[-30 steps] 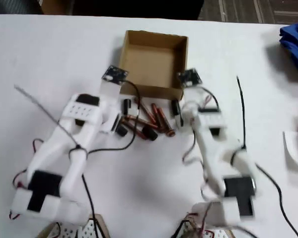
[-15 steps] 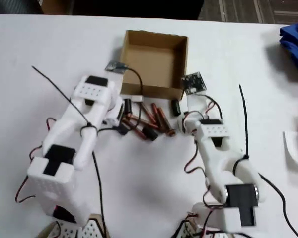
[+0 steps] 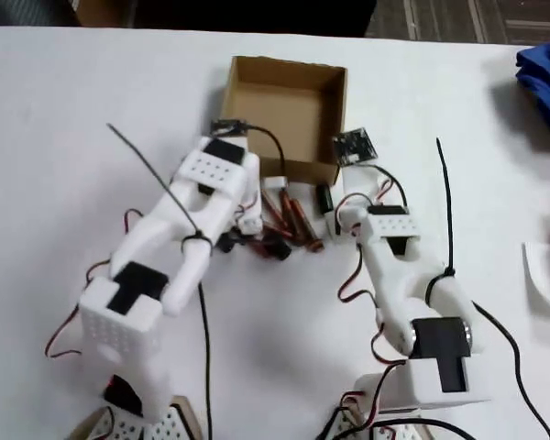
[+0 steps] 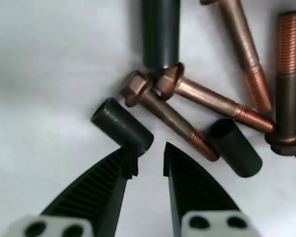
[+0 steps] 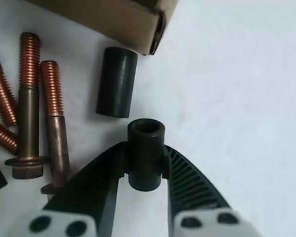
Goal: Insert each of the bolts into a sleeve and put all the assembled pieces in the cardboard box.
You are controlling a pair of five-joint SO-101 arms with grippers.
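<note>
Jaws of the right end effector (image 5: 144,163) squeeze a hard-looking, slippery black sleeve (image 5: 146,136) round its middle. Left end effector (image 4: 149,157), open a little, maybe touches another sleeve (image 4: 122,126). Heavy-looking bolts (image 3: 293,215) lie mid-frame below the cardboard box (image 3: 284,168); grab one by its stem.

The bolts (image 4: 202,96) are coppery brown, their threads brighter orange. Each sleeve (image 5: 117,82) is plain black. Ribbed black fingers (image 4: 101,190) on white arms (image 3: 165,229) with black panels. Brown cardboard box (image 3: 284,110), white bench (image 3: 92,101), blue cloth (image 3: 543,78) far right.
</note>
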